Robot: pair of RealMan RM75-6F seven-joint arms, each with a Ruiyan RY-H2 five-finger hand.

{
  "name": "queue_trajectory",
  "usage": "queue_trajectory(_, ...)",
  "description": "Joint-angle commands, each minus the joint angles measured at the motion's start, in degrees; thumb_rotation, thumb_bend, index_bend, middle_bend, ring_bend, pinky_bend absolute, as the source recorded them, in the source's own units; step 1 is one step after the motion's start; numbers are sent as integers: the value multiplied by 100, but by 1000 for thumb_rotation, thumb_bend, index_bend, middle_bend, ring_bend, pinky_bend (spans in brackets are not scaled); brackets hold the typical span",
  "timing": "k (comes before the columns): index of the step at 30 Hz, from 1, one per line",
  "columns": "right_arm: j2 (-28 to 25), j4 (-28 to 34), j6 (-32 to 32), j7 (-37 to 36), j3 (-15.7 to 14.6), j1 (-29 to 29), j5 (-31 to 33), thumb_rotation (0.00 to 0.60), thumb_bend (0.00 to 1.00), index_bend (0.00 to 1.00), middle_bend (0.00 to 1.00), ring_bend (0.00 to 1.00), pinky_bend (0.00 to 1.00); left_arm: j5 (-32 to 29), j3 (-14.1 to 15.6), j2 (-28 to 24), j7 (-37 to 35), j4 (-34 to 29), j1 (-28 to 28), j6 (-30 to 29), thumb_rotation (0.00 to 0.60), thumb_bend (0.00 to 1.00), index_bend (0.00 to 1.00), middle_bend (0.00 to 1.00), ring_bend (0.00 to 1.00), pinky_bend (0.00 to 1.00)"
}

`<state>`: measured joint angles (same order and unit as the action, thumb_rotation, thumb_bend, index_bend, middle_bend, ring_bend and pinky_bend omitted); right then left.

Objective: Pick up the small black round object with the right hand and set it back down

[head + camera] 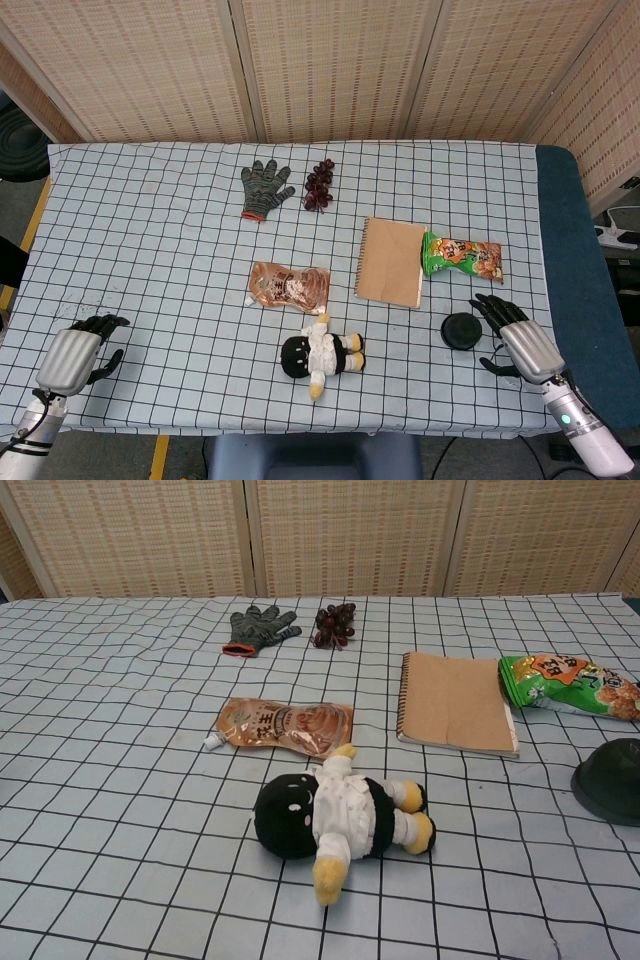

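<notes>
The small black round object [462, 331] lies flat on the checked cloth at the front right; the chest view shows it cut off at the right edge [610, 780]. My right hand [520, 340] hovers just right of it, fingers spread toward it and holding nothing, a small gap between fingertips and the disc. My left hand [78, 355] hovers at the front left corner of the table with its fingers loosely curled and empty. Neither hand shows in the chest view.
A green snack bag [463, 257] and a brown notebook [392, 262] lie just behind the disc. A plush doll [322, 356] lies front centre, an orange pouch [289, 286] behind it. A grey glove [264, 187] and dark grapes [319, 184] sit farther back. The table's right edge [560, 300] is near my right hand.
</notes>
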<state>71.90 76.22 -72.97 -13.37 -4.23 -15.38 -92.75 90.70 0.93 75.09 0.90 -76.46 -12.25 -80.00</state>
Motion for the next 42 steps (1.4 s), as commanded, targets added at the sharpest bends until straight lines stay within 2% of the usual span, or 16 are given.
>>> queue_trajectory(1, -22, 5, 6, 10, 9, 5, 19, 600, 149, 29, 10, 0, 106, -12, 11, 7, 57, -20, -4, 34, 600, 389, 292, 322, 321, 490)
queue_trajectory(6, -72, 61, 167, 86, 12, -10, 127, 600, 149, 29, 10, 0, 106, 24, 24, -15, 101, -97, 7, -7, 600, 389, 292, 322, 321, 491)
queue_trajectory(12, 14, 90, 585, 498, 110, -51, 553, 600, 149, 29, 10, 0, 106, 53, 74, -18, 39, -37, 17, 14, 600, 391, 292, 322, 321, 491)
queue_trajectory(18, 134, -58, 857, 508, 101, -129, 625, 600, 135, 29, 9, 0, 106, 59, 37, -73, 114, -145, 82, -154, 600, 390, 291, 323, 321, 490)
queue_trajectory(23, 301, -271, 1079, 435, 142, -220, 705, 600, 130, 28, 11, 0, 106, -76, -1, -74, 49, -122, 72, -41, 600, 390, 291, 323, 321, 490)
queue_trajectory(31, 583, -404, 1385, 801, 228, -398, 831, 600, 125, 28, 18, 0, 106, -3, 5, -73, 101, -157, 64, -85, 600, 390, 291, 323, 321, 490)
queue_trajectory(36, 728, -469, 1477, 914, 291, -479, 895, 600, 124, 39, 52, 0, 106, -16, -5, -85, 35, -146, 69, -93, 600, 389, 291, 323, 321, 490)
queue_trajectory(42, 880, -634, 1430, 696, 315, -508, 843, 600, 124, 56, 93, 0, 106, 8, -10, -93, -9, -136, 77, -134, 600, 391, 291, 323, 321, 491)
